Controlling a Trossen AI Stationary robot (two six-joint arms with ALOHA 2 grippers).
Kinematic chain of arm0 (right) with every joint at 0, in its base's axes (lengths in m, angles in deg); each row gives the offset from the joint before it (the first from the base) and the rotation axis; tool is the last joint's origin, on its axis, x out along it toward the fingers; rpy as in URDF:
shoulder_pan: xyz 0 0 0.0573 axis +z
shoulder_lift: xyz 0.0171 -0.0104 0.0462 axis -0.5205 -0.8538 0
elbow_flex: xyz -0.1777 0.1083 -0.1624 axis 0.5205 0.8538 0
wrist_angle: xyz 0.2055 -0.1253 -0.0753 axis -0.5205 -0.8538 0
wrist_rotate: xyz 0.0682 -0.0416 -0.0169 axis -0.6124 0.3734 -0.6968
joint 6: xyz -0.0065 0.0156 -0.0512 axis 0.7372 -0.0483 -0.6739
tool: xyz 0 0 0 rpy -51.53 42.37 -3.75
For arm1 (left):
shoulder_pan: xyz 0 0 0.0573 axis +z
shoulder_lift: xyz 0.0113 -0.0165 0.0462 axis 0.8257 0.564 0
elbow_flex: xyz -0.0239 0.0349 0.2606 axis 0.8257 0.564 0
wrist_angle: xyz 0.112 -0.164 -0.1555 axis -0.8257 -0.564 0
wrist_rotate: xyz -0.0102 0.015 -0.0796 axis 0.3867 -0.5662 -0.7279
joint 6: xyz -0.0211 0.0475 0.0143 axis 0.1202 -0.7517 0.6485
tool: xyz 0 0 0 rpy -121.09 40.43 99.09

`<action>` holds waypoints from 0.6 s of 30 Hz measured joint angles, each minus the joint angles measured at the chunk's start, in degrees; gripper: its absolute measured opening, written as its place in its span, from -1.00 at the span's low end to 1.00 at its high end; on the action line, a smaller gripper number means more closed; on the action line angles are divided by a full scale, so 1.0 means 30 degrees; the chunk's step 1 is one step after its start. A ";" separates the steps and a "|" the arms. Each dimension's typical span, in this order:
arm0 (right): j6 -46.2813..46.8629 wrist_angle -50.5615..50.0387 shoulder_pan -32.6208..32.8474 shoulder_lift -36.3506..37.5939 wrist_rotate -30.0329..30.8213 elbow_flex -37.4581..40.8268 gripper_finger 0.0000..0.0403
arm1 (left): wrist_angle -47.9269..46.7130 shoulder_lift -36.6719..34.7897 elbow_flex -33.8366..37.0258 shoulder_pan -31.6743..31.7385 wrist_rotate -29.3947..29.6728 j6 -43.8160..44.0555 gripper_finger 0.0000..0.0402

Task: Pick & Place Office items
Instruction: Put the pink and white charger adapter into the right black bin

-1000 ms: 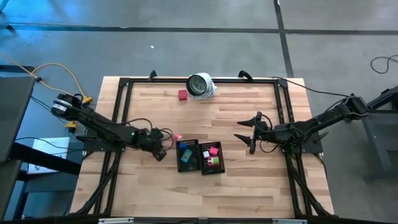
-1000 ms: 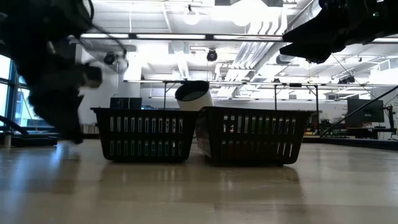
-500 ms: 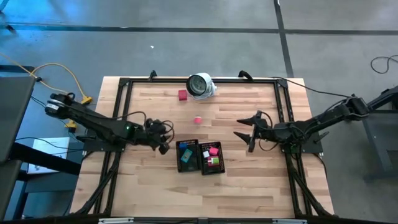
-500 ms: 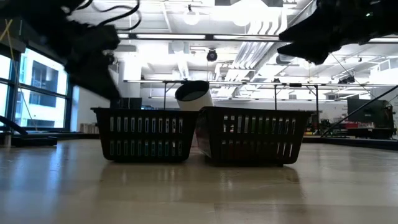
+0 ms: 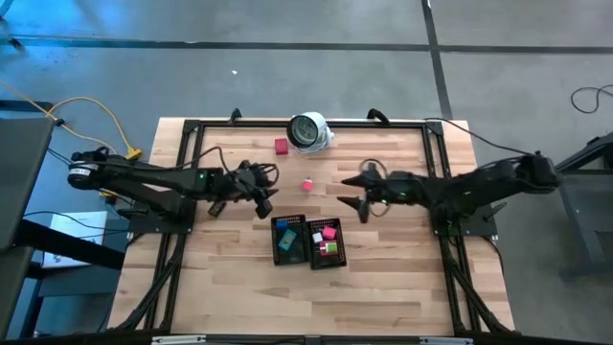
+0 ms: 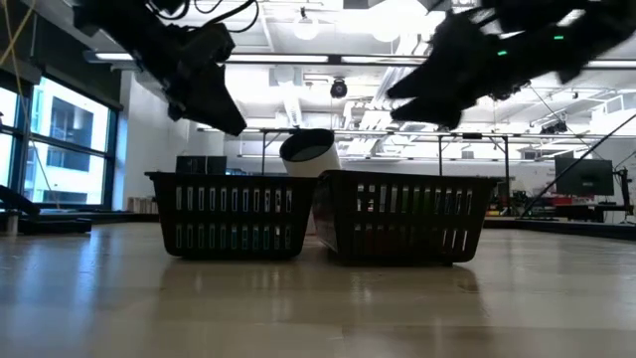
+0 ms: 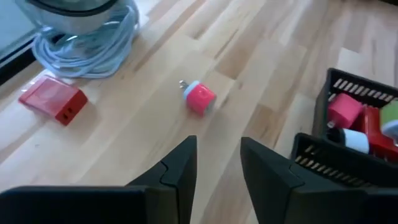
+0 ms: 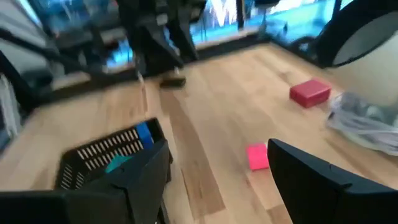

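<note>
A pink piece [image 5: 306, 185] lies on the bare wood between my two grippers; it also shows in the left wrist view [image 7: 199, 98] and the right wrist view [image 8: 257, 155]. A red piece [image 5: 281, 147] lies farther back beside the round white-and-grey object [image 5: 309, 131]. Blue, green, pink, red and white pieces sit in the two black trays [image 5: 288, 240] [image 5: 327, 242]. My left gripper [image 5: 268, 192] hovers open to the left of the pink piece. My right gripper [image 5: 352, 192] hovers wide open to its right. Both are raised above the table.
The two mesh trays stand side by side near the table's middle [image 6: 234, 214] [image 6: 407, 217], just nearer than both grippers. A coiled cable [image 7: 87, 43] lies around the round object. A black frame [image 5: 192, 129] runs along the table's edges.
The pink piece, beside my left gripper by the left tray a second ago, has travelled over the wood toward the far edge and now lies in the open. My left gripper rose and moved far and right. My right gripper moved left toward the pink piece.
</note>
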 joint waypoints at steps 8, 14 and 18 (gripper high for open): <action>-0.3107 -0.4538 -0.1282 -0.4515 -0.0603 -0.4393 0.30 | 0.0566 0.0691 0.0000 0.0257 -0.0885 -0.0279 -0.41; -0.5376 -0.5082 -0.1649 -0.7129 0.1287 -0.6564 0.30 | 0.1295 0.2033 0.0000 0.0257 -0.0893 -0.0170 -0.41; -0.6018 -0.5989 -0.1897 -0.8675 0.1706 -0.7842 0.30 | 0.1406 0.2514 0.0007 0.0249 -0.1025 0.0006 -0.41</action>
